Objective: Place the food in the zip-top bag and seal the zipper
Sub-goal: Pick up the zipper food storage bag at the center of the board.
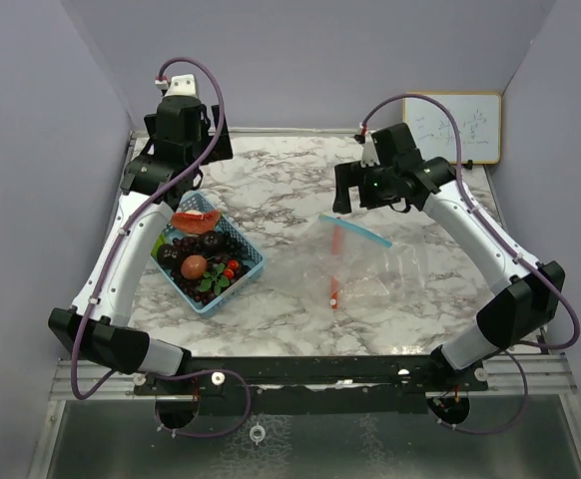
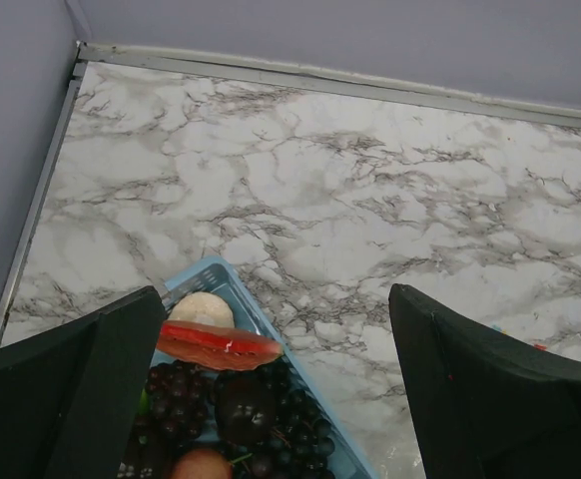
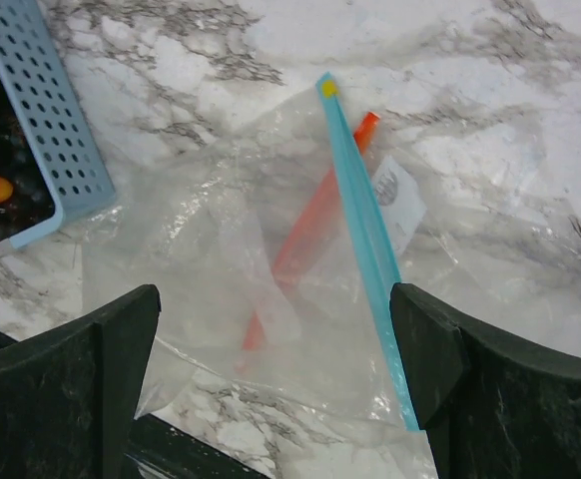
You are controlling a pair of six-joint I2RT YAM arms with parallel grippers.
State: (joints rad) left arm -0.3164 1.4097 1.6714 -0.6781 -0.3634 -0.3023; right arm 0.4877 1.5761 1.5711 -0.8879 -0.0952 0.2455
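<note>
Found all the food (image 1: pixel 199 257) heaped in the blue basket (image 1: pixel 254 261), beside the flat, empty zip-top bag (image 1: pixel 370 264) on the surface (image 1: pixel 281 180). Left everything to do: loading, then sealing. Saw the zipper strips (image 3: pixel 360 249) parted only from the right wrist. Farther back, noted the left claw (image 1: pixel 200 144) over the basket and the right claw (image 1: pixel 355 192) over the bag, both spread wide, gripping nothing.

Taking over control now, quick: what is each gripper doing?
Left gripper: open, empty, by the basket.
Right gripper: open, empty, over the bag.
</note>
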